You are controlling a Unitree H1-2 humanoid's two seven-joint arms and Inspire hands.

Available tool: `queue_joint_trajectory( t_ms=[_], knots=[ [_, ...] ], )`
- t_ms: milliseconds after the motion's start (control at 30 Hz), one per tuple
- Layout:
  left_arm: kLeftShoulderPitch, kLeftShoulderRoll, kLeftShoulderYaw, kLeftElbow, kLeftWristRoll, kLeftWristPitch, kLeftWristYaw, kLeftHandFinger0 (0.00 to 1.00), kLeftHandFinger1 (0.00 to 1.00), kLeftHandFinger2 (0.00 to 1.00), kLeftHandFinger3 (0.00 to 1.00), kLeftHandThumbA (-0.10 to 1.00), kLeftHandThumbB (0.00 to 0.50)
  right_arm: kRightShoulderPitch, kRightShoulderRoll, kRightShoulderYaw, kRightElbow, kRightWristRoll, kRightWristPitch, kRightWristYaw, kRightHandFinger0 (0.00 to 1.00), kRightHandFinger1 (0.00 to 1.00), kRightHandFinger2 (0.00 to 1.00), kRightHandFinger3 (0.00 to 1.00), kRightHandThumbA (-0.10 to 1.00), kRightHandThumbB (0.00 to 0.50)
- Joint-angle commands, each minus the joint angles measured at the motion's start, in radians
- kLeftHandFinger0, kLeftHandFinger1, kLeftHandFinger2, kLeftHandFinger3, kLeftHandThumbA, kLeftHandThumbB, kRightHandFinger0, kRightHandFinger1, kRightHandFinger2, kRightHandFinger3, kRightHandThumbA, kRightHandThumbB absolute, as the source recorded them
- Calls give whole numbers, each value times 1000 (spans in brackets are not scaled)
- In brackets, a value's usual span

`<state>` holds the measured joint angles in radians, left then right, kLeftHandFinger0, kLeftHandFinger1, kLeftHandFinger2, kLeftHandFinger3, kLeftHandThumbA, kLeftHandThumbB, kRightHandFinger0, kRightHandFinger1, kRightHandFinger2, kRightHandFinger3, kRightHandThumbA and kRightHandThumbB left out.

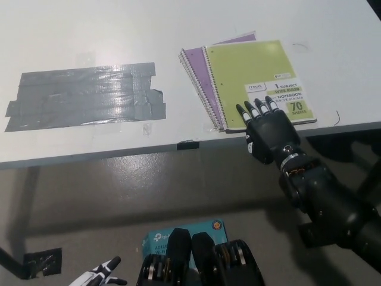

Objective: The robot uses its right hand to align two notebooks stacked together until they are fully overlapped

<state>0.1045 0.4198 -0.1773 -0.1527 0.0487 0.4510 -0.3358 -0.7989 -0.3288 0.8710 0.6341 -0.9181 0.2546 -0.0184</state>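
The green notebook (256,80) is laid skewed over the purple notebook (199,65), so alignment isn't finished. The right hand (268,134) is spread flat on its near edge, nothing gripped; the left hand (98,277) is hung low, state can't be told

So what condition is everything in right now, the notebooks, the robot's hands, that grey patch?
Green notebook: closed, flat on top, skewed against the one beneath.
Purple notebook: closed, underneath, sticking out at the left and top.
Right hand: open, fingertips on the green notebook's near edge.
Left hand: resting low at the bottom left, away from the table.
Grey tape patch: stuck flat on the table.
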Motion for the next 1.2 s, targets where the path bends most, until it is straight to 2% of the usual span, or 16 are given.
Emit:
queue_joint_trajectory(
  t_ms=[0, 100, 133, 233, 333, 400, 467, 533, 600, 867, 900, 1167],
  knots=[
    [-9, 24, 0, -22, -1, -12, -22, 777, 677, 725, 1000, 1000, 500, 18, -22, 50, 54, -3, -123, 189, 1000, 1000, 1000, 1000, 1000, 450],
    [-11, 26, -3, -28, 5, -4, -23, 766, 656, 718, 1000, 1000, 500, -14, -27, 52, 95, -12, -159, 173, 1000, 1000, 1000, 1000, 1000, 462],
    [-13, 26, -5, -27, 6, -1, -25, 858, 703, 731, 1000, 1000, 500, -18, -29, 53, 100, -13, -167, 169, 1000, 1000, 1000, 1000, 1000, 449],
    [-11, 23, -4, -25, 9, -4, -20, 818, 669, 710, 1000, 1000, 500, -32, -30, 54, 116, -20, -197, 146, 1000, 1000, 1000, 1000, 1000, 435],
    [-11, 29, -9, -23, 9, -11, -26, 818, 702, 722, 1000, 1000, 500, -42, -31, 61, 113, -32, -220, 134, 1000, 1000, 1000, 1000, 1000, 430],
    [-10, 29, -11, -28, 13, -7, -24, 765, 687, 732, 1000, 1000, 500, -44, -28, 63, 119, -35, -232, 123, 1000, 1000, 1000, 1000, 1000, 432],
    [-14, 30, -12, -26, 9, -11, -28, 766, 690, 749, 1000, 1000, 500, -45, -25, 61, 121, -36, -238, 120, 1000, 1000, 1000, 1000, 1000, 427],
    [-17, 33, -17, -22, 14, -13, -30, 815, 703, 751, 1000, 1000, 500, -45, -24, 62, 108, -38, -236, 142, 1000, 1000, 1000, 1000, 1000, 432],
    [-19, 31, -16, -23, 8, -1, -31, 769, 702, 756, 1000, 1000, 500, -47, -19, 65, 105, -43, -235, 159, 1000, 1000, 1000, 1000, 1000, 432],
    [-22, 35, -24, -22, 14, -7, -30, 795, 699, 742, 1000, 1000, 500, -47, 3, 64, 116, -54, -237, 137, 1000, 1000, 1000, 1000, 1000, 428],
    [-22, 33, -22, -23, 11, -11, -29, 744, 667, 729, 1000, 1000, 500, -47, 5, 65, 102, -56, -236, 143, 1000, 1000, 1000, 1000, 1000, 420],
    [-19, 34, -25, -20, 7, -6, -33, 772, 698, 760, 1000, 1000, 500, -57, 27, 62, 119, -55, -242, 142, 1000, 1000, 1000, 1000, 1000, 410]
  ],
)
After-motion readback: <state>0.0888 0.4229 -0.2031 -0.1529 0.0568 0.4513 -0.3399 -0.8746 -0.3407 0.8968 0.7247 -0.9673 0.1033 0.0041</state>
